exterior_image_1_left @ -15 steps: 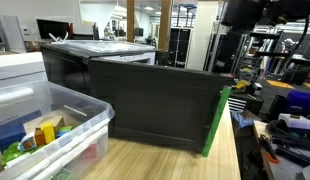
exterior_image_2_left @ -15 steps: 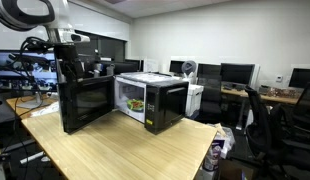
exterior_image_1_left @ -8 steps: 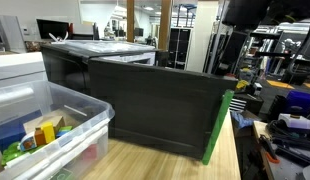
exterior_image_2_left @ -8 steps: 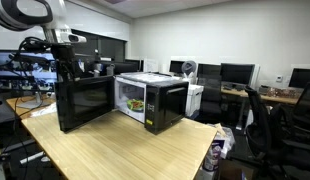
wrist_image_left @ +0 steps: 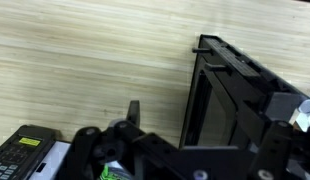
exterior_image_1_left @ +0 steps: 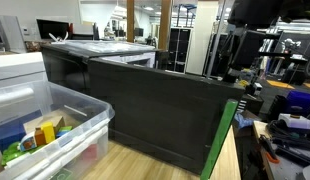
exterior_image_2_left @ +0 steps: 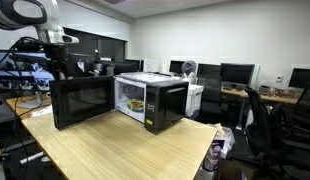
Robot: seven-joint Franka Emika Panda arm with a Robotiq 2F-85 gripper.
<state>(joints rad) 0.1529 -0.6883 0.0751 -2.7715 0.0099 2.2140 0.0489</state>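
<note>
Item: microwave (exterior_image_2_left: 153, 100), black, set on a wooden table (exterior_image_2_left: 125, 152), with food visible on a plate (exterior_image_2_left: 135, 102) in its lit cavity

Door (exterior_image_2_left: 83, 101): swung wide open, standing out from the oven's front; it filled most of an exterior view (exterior_image_1_left: 155, 110) as a dark panel with a green strip (exterior_image_1_left: 223, 135) down its free edge

Gripper (exterior_image_2_left: 59, 66): at the upper free corner of the door, jaws spread wide and holding nothing. In the wrist view one dark finger (wrist_image_left: 133, 108) stood clear of the door (wrist_image_left: 210, 95), which showed edge-on just beside it. Whether the finger on the far side touched the door could not be told

Arm (exterior_image_2_left: 30, 12): reaching down from above to that corner

Also present: clear plastic bin (exterior_image_1_left: 65, 112) with coloured pieces inside, near the door; a keypad device (wrist_image_left: 25, 150) at the lower corner of the wrist view; monitors (exterior_image_2_left: 235, 72) and an office chair (exterior_image_2_left: 263, 118) behind the table
</note>
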